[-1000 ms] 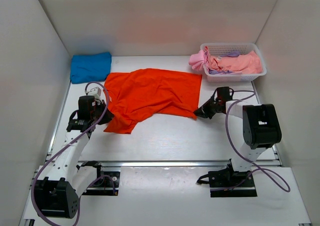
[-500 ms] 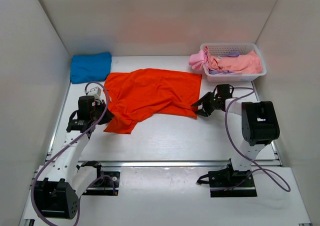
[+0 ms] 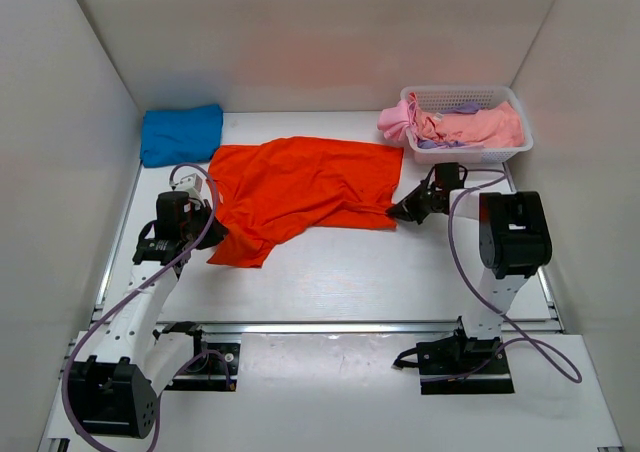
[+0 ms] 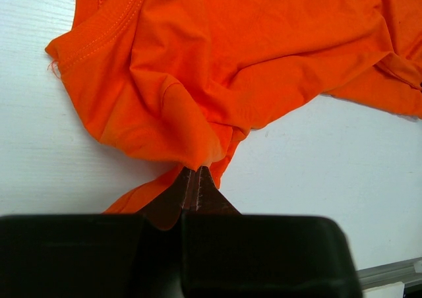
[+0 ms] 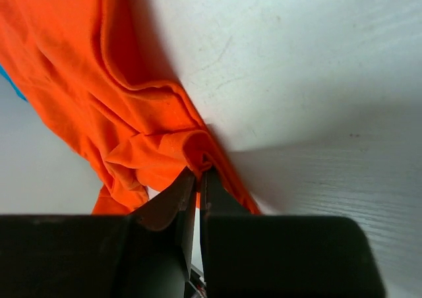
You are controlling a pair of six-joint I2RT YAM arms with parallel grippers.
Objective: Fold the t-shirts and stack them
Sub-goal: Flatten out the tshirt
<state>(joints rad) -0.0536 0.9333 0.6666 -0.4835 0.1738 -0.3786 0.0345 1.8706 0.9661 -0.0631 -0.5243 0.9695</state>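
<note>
The right gripper [image 5: 199, 174], recorded with its jaws parted beside the hem half a second earlier, is now found clamped on the near right corner of the orange-red t-shirt [image 3: 300, 184]. The left gripper [image 4: 196, 174] is seen pinched on a fold at the opposite side. The shirt lies rumpled in the middle of the table [image 3: 330, 272]. Both ends are judged secured for straightening.

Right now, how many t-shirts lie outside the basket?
2: orange-red t-shirt spread out at centre; blue t-shirt folded in the far-left corner. Another could be hidden under either.
</note>
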